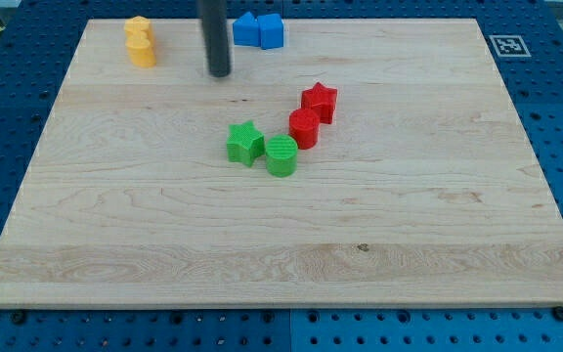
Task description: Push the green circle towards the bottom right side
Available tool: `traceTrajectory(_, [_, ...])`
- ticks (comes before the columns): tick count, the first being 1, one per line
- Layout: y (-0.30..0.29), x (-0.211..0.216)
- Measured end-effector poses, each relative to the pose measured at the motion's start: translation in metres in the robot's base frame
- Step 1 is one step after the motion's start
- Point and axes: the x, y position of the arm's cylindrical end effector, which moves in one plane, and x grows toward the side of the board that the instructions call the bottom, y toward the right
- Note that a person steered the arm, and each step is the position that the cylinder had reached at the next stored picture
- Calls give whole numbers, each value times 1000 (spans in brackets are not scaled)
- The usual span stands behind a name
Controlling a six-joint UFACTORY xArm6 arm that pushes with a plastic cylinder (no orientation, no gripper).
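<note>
Where the wooden surface (164, 244) lies nearest the view's bottom, it carries no blocks; the first object met going far is the green circle (281, 155), slightly right of the surface's centre. The green star (245, 142) stands just beside it on its left, touching or nearly touching. Farther and to the right, the red circle (304, 128) sits close to the green circle, and the red star (320, 102) touches the red circle's far right side. Farther still, my tip (220, 72) rests on the surface, well apart from the green circle, to its far left. No pincer is fitted, so its state cannot be told. At the far edge, two yellow blocks (140, 41) stand left and two blue blocks (259, 30) stand right of the rod.
</note>
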Motion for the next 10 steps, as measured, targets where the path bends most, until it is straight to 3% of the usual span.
traceTrajectory(2, [-18, 91])
traceTrajectory(10, [102, 151])
